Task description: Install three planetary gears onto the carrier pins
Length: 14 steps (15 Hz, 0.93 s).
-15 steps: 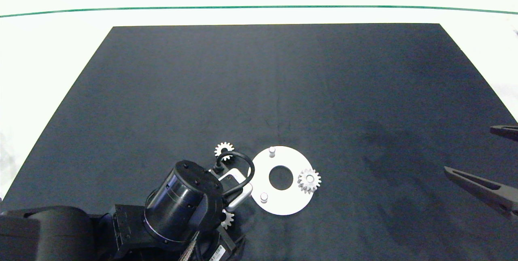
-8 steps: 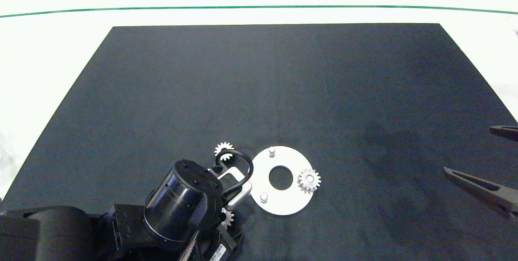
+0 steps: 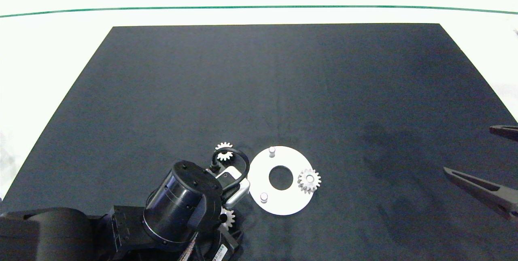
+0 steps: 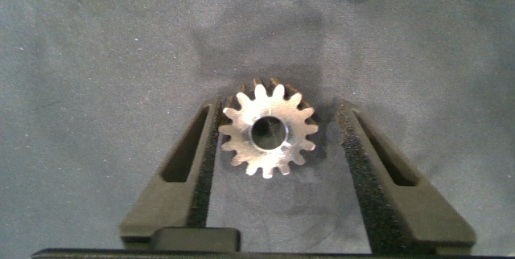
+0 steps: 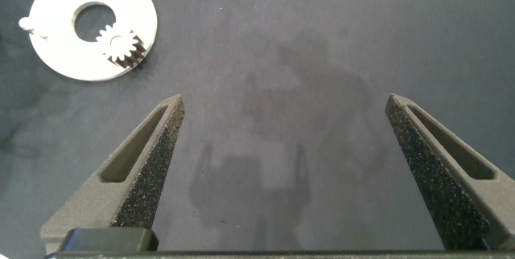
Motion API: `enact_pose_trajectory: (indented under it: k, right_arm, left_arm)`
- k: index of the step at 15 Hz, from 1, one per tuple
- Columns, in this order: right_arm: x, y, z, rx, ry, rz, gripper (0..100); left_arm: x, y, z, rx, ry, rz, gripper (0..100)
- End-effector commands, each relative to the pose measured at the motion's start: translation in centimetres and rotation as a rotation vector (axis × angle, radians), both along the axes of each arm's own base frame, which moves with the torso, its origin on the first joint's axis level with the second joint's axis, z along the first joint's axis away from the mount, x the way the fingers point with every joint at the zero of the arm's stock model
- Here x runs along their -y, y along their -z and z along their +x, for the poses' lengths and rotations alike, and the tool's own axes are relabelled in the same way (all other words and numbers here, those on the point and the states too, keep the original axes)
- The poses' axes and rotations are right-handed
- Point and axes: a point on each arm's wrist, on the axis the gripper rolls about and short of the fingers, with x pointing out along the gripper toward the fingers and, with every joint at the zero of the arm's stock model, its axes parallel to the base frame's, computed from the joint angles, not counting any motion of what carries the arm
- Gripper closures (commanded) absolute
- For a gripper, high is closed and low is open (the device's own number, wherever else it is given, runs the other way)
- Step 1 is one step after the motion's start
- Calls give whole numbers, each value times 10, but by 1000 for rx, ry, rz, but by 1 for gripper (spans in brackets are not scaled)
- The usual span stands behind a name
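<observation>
The white carrier disc point(image 3: 283, 204) lies on the mat at the near centre. One planetary gear point(image 3: 309, 180) sits on its right pin. The far pin point(image 3: 272, 151) and the near-left pin point(image 3: 264, 197) are bare. A loose gear point(image 3: 223, 151) lies left of the disc, partly behind my left arm's cable. Another gear point(image 4: 269, 137) lies flat on the mat between the fingers of my open left gripper point(image 4: 279, 108), close to one pad; in the head view this gear point(image 3: 228, 217) peeks out under the wrist. My right gripper point(image 5: 284, 98) hangs open and empty at the right edge.
A black mat point(image 3: 275, 83) covers the white table and is bare beyond the parts. The left arm's bulky wrist point(image 3: 182, 204) hides the mat just left of the disc. In the right wrist view the disc point(image 5: 60, 46) with its gear point(image 5: 121, 47) lies far off.
My left wrist has shifted slightly toward the near left, uncovering more of the gear beneath it and the disc's left edge. The right arm and the parts have stayed still.
</observation>
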Motion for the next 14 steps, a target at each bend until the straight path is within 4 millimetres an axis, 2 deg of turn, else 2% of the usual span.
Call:
enact_pose_trajectory:
  k: [1,9,12,14]
  right_arm:
    - [0,0,0,-1,-1,-3,0]
    - [-1,2,1,-7,-3,-7,0]
    - [0,2,0,-3,-4,-10,0]
    - [0,1,-1,5,-3,-9,0]
  left_arm:
    - [0,-1,0,2,-1,-3,50]
    - [-5,0,-4,-8,-16,-14,67]
    - [-6,-22,-8,47,-10,-85,73]
    - [2,-34,-3,69,-6,-111,77]
